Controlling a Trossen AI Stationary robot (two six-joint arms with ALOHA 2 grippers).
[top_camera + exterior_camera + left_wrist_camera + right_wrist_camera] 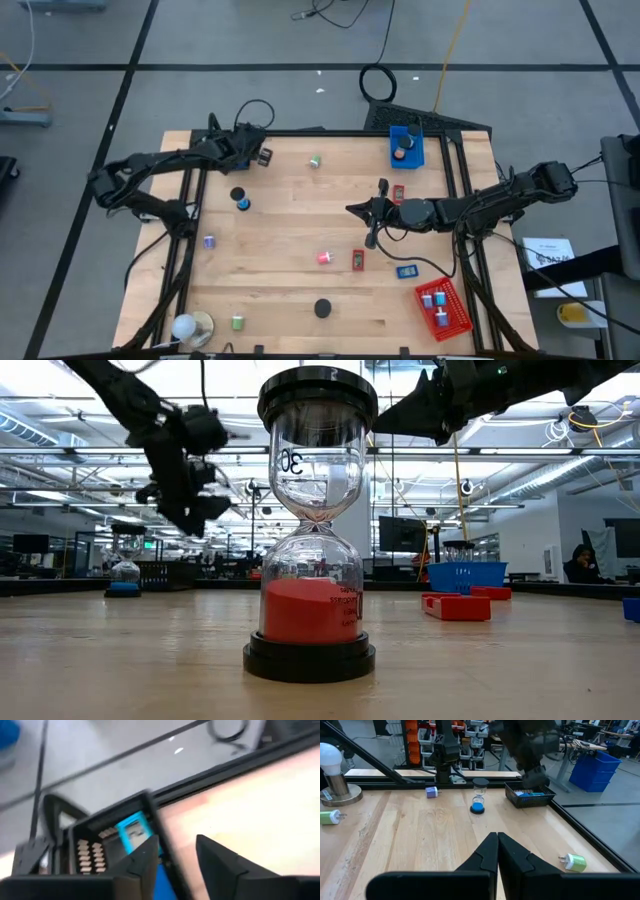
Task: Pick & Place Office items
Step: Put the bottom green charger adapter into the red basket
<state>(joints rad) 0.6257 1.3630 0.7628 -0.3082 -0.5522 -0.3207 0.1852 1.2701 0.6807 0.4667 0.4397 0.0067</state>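
Blue item [134, 832] in blk tray [102, 845].

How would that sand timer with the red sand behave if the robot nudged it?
The sand timer would probably tip rather than slide: it stands tall on a narrow black base. Its clear bulbs look like glass, so a fall might crack them. Once down, its round shape would likely let it roll.

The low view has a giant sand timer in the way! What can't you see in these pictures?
- Low view: the hourglass blocks the table's middle, hiding most small items.
- High view: things inside the red tray and blue tray are too tiny to name.
- Left wrist view: blurred; the left gripper covers part of the black tray, where something blue shows.
- Right wrist view: the shut right gripper hides the table just ahead.
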